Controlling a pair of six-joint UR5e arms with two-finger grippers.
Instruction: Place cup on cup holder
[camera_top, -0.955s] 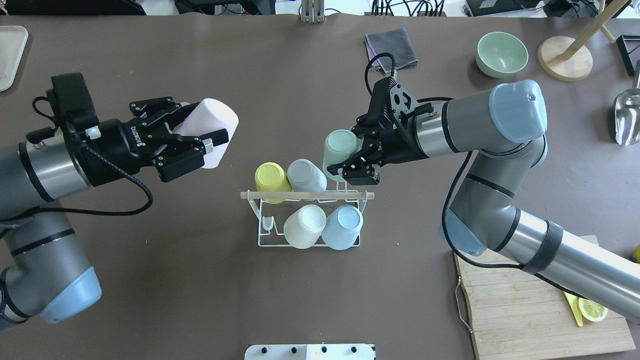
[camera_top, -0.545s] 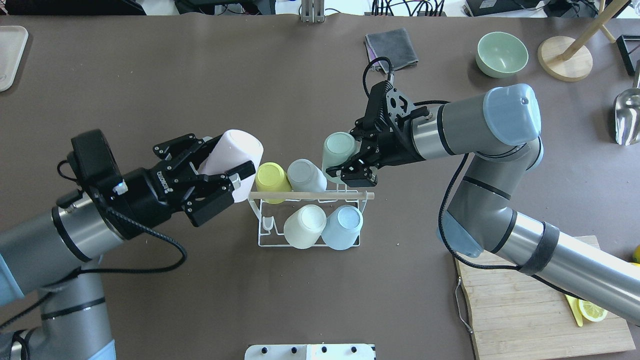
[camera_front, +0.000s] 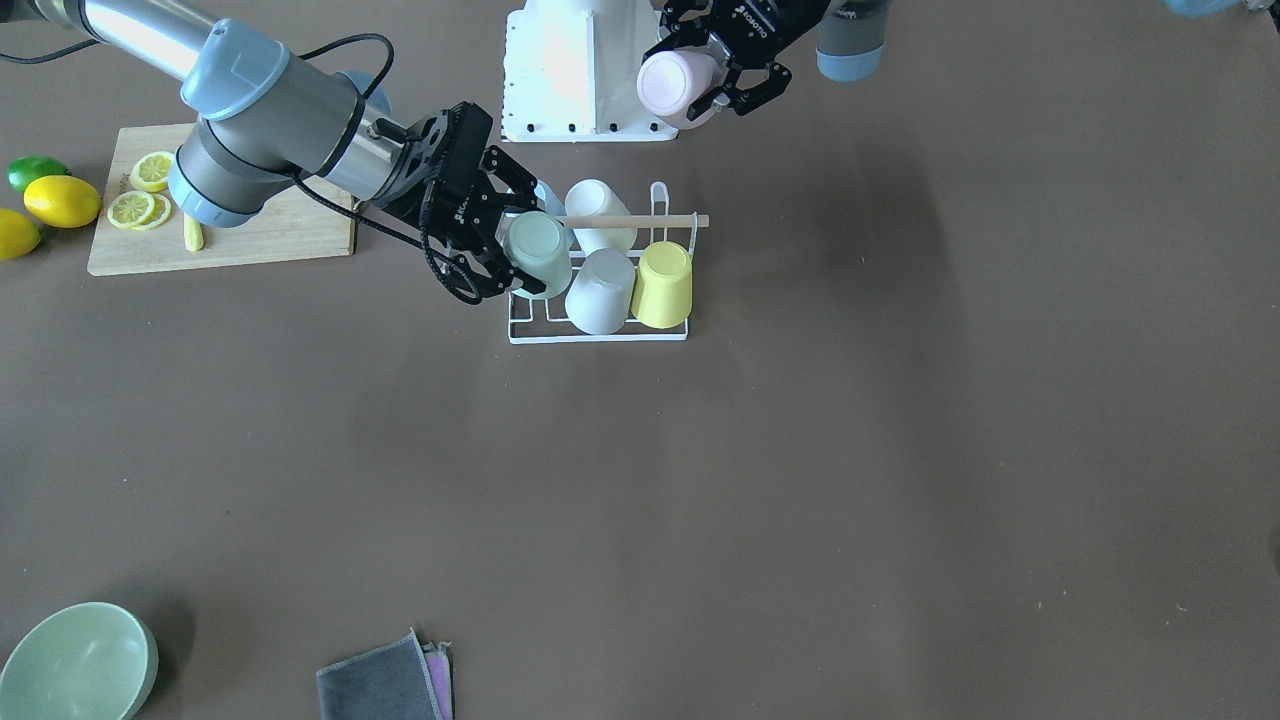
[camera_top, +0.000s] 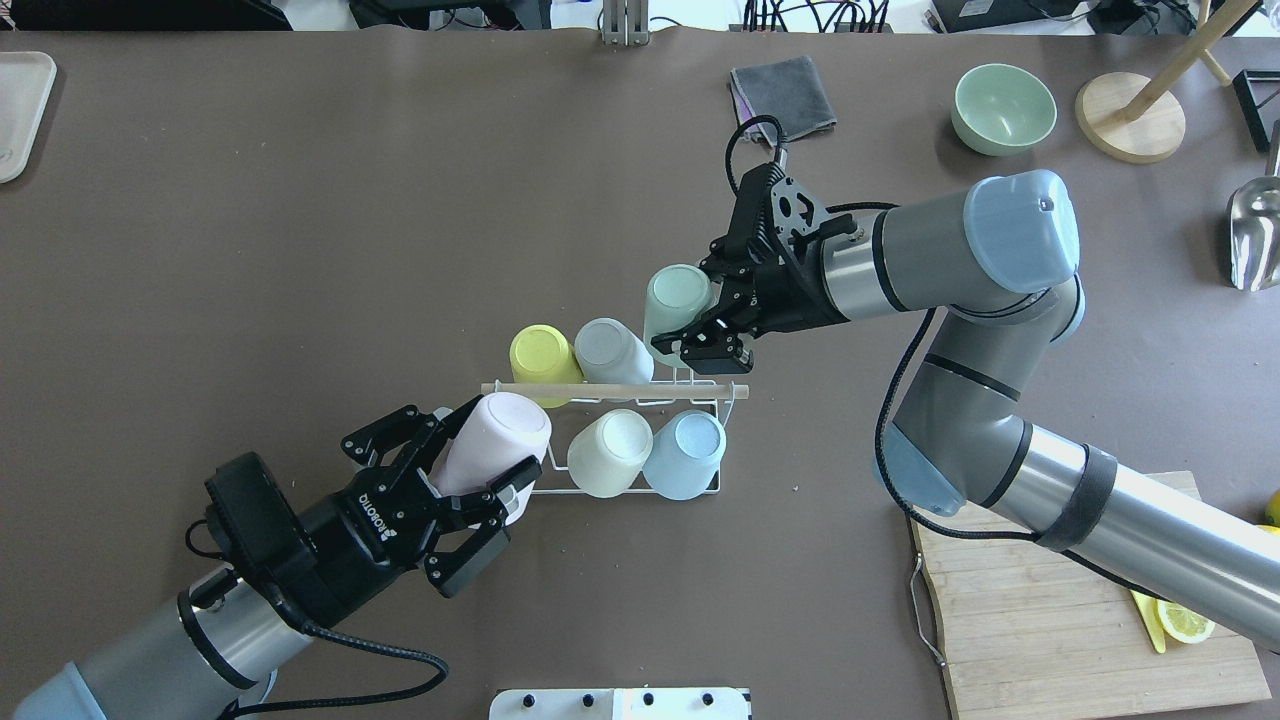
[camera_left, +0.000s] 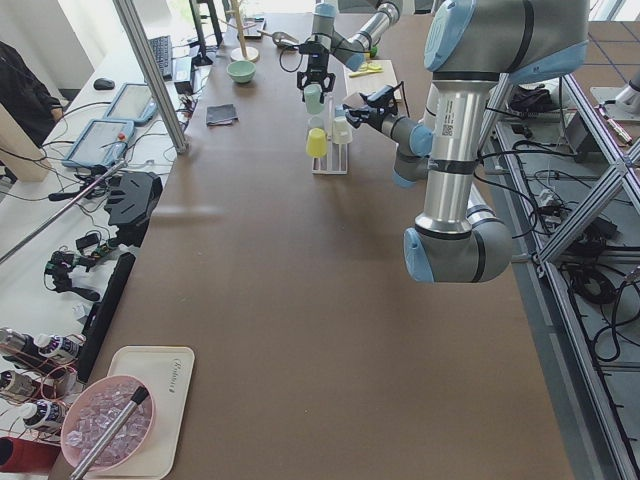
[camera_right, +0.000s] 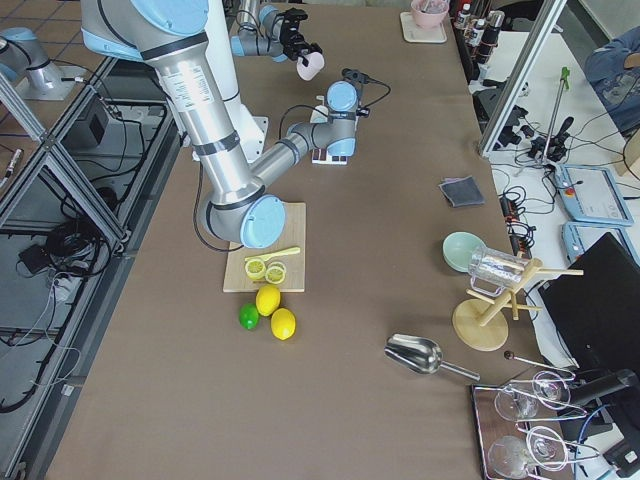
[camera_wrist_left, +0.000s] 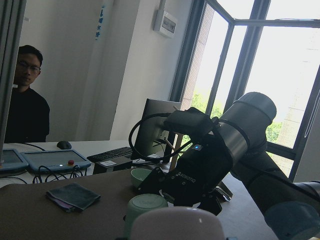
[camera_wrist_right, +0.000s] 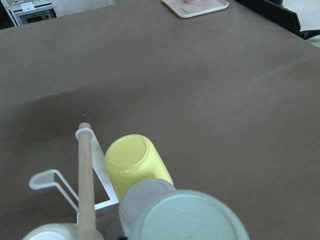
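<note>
The cup holder (camera_top: 620, 491) is a white wire rack with a wooden rod (camera_top: 610, 390) across its top, at mid table. It carries yellow (camera_top: 540, 355), grey (camera_top: 608, 350), cream (camera_top: 610, 450) and pale blue (camera_top: 685, 452) cups, all bottom up. My left gripper (camera_top: 487, 440) is shut on a pink cup (camera_top: 510, 425), tilted at the rack's near left end. My right gripper (camera_top: 692, 312) is shut on a pale green cup (camera_top: 678, 298) at the rack's far right end. In the front view both show: the pink cup (camera_front: 672, 85) and the green cup (camera_front: 538, 250).
A grey cloth (camera_top: 782, 95), a green bowl (camera_top: 1003, 108) and a wooden stand (camera_top: 1130, 115) lie at the back right. A metal scoop (camera_top: 1255, 235) is at the right edge. A cutting board (camera_top: 1060, 620) with lemon slices is near right. A tray (camera_top: 20, 110) is at the back left.
My left arm has swung the pink cup from the far left side toward me and down to the rack's near left end. My right gripper with the green cup has barely moved.
</note>
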